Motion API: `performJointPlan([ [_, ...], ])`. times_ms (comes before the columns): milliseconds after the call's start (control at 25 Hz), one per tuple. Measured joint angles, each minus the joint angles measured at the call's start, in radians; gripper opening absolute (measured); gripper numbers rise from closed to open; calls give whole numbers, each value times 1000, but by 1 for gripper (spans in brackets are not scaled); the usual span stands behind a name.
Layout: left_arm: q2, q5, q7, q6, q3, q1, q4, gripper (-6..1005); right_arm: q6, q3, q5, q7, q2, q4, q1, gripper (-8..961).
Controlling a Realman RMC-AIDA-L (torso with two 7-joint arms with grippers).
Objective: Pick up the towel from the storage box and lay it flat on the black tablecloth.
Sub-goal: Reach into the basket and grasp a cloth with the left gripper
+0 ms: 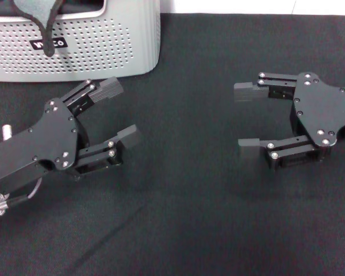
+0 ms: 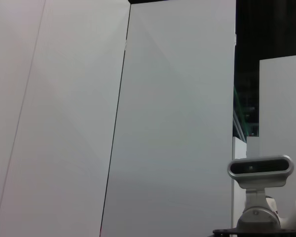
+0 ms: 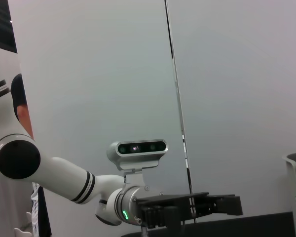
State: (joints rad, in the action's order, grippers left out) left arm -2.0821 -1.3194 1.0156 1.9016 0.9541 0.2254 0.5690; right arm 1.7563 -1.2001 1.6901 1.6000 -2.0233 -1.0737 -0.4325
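So the black tablecloth (image 1: pixel 184 224) covers pretty much the whole tabletop in the head view, faintly creased, with only the 2 arms hovering over it.

Next biggest is the storage box (image 1: pixel 103 54), sitting at the far left corner of the cloth. It's light grey with rows of small holes, and its black label (image 1: pixel 48 43) faces the robot, partly covered by a dangling bit of fabric.

The left end effector (image 1: pixel 122 111) is just in front of the box, angled up toward it, fingers spread wide and holding nothing. It's close to the box's front wall but not touching it. The right end effector (image 1: pixel 247 118) is well off to the right over bare cloth, pointing toward the left one, also spread wide with nothing in it. The right wrist view catches the left arm side-on with its wrist camera (image 3: pixel 137 148) on top, and a sliver of the box at the edge.

The towel (image 1: pixel 39 12) is in the box, bunched up with the grey side showing and its black trimmed edge draped over the front rim, hanging down across the label. It's too crumpled to say which way its long axis runs.
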Motion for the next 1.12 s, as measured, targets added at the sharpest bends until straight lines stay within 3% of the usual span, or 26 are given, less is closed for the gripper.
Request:
performJointPlan([
  [520, -4, 6, 0, 1, -13, 0, -34, 892, -10, 0, 13, 3, 0, 6, 0, 874],
  [840, -9, 82, 22, -8, -174, 32, -236, 891, -50, 60, 83, 44, 1, 118, 4, 874],
  [1120, -9, 118, 185, -135, -204, 66, -274, 891, -59, 141, 157, 83, 3, 236, 10, 874],
])
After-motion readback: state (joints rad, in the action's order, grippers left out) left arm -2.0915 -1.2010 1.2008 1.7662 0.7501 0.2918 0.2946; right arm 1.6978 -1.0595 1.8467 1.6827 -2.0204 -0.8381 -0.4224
